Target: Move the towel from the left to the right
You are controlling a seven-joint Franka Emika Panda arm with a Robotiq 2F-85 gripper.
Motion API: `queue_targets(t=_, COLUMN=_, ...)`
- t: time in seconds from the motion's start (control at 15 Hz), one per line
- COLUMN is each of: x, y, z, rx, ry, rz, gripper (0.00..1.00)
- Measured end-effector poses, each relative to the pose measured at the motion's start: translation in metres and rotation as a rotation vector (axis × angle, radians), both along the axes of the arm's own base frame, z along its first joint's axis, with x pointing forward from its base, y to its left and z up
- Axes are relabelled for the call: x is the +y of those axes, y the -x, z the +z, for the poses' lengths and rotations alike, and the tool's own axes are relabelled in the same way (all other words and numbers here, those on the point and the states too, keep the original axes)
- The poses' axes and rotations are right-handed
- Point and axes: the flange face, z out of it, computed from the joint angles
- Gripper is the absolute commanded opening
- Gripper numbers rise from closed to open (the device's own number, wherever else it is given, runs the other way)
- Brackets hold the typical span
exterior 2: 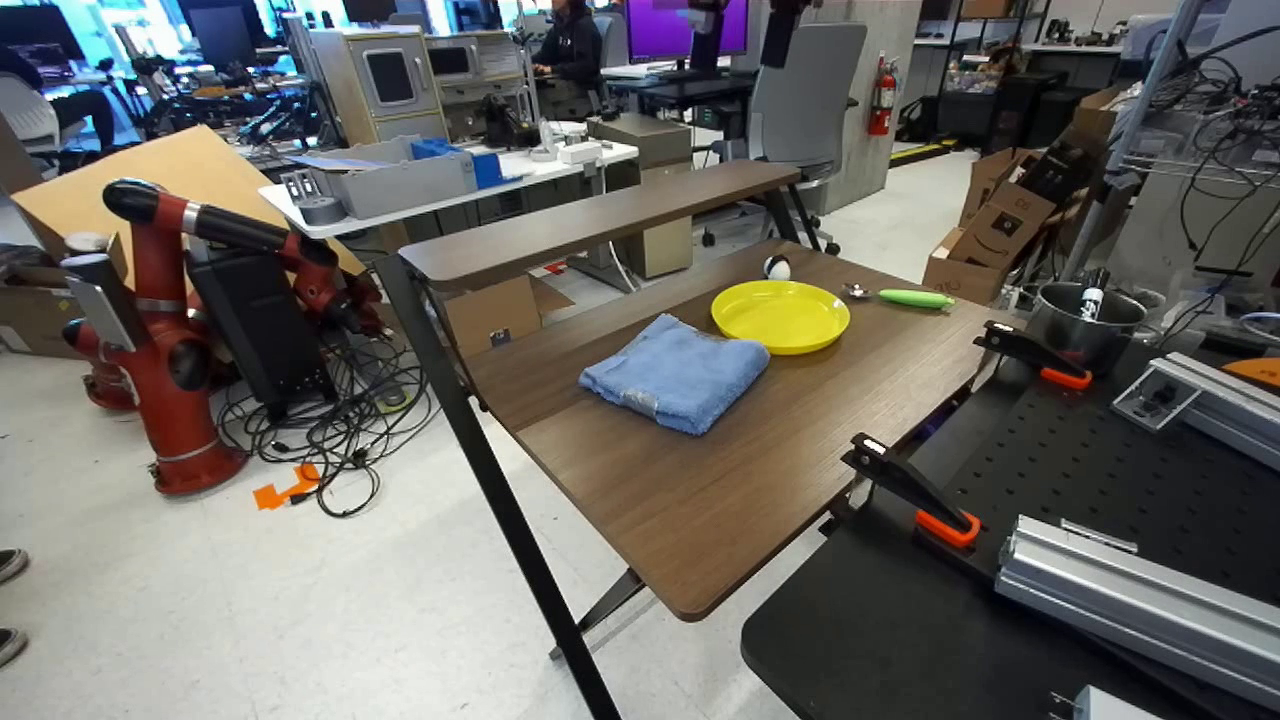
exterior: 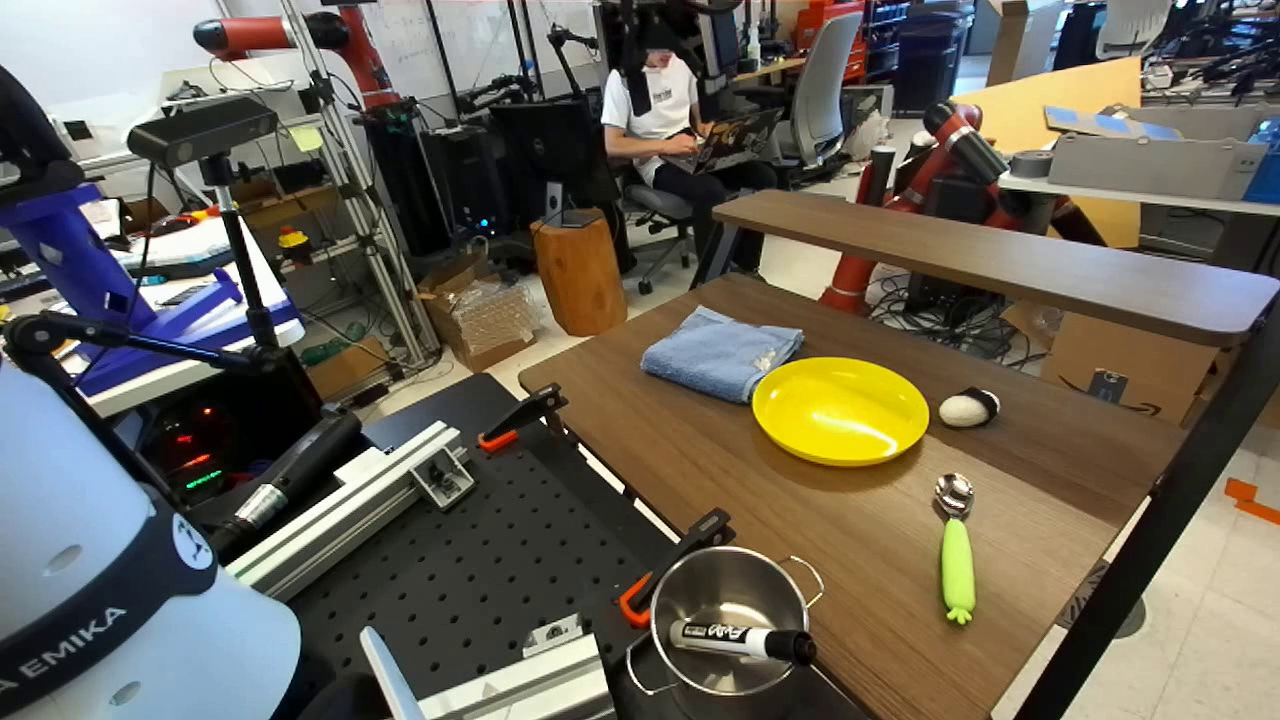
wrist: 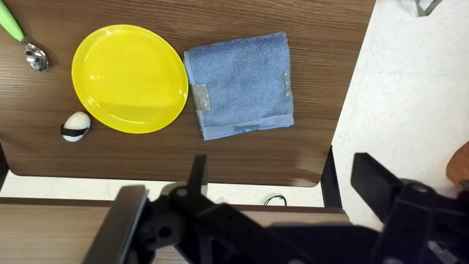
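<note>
Nearest is the gripper, jaws wide apart, empty; the towel seems soft and light, best pinched at the edge opposite the dish.

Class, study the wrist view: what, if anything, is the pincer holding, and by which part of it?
Nothing is held. The pincer stands open and empty, and the blue towel lies folded on the table.

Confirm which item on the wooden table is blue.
The folded towel; the round dish is yellow, the spoon green-handled, the egg-shaped object white and black.
</note>
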Motion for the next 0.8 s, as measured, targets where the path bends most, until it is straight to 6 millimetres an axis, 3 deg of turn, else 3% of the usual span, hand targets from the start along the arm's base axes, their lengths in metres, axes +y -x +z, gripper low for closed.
queue_targets(t=0.27, x=0.006, y=-0.030, z=-0.031, rx=0.018, ry=0.020, rz=-0.011, gripper=1.00)
queue_targets(t=0.8, x=0.011, y=-0.064, z=-0.097, rx=0.105, ry=0.026, rz=-0.011, gripper=1.00)
